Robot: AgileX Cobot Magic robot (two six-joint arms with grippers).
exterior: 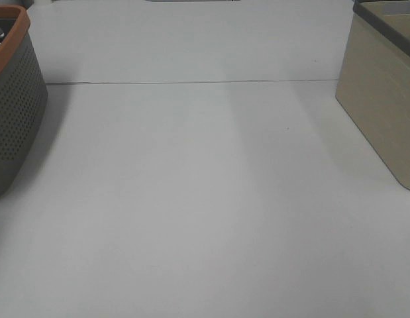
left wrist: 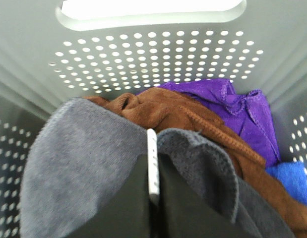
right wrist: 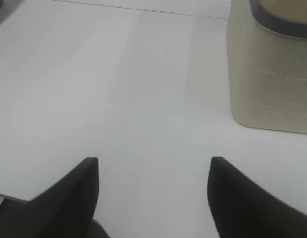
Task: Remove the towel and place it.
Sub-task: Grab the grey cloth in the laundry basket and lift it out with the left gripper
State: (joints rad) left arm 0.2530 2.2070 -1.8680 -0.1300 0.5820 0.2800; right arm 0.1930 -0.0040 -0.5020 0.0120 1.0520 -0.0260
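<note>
In the left wrist view the charcoal-grey towel [left wrist: 79, 163] lies on top of other cloths inside the perforated grey basket [left wrist: 158, 54]. My left gripper [left wrist: 152, 166] is down in the basket with its dark fingers [left wrist: 128, 203] pressed together, and grey towel folds bulge on both sides of them. A thin white strip shows between the fingers. My right gripper [right wrist: 153, 173] is open and empty above the white table [right wrist: 118, 89]. Neither gripper shows in the exterior high view.
A brown cloth [left wrist: 178, 111], a purple cloth [left wrist: 242, 106] and a blue cloth [left wrist: 292, 181] lie under and beside the towel. The grey basket with an orange rim [exterior: 16, 106] stands at the table's left edge. A beige bin [exterior: 383, 106] stands at the right, also in the right wrist view [right wrist: 272, 74].
</note>
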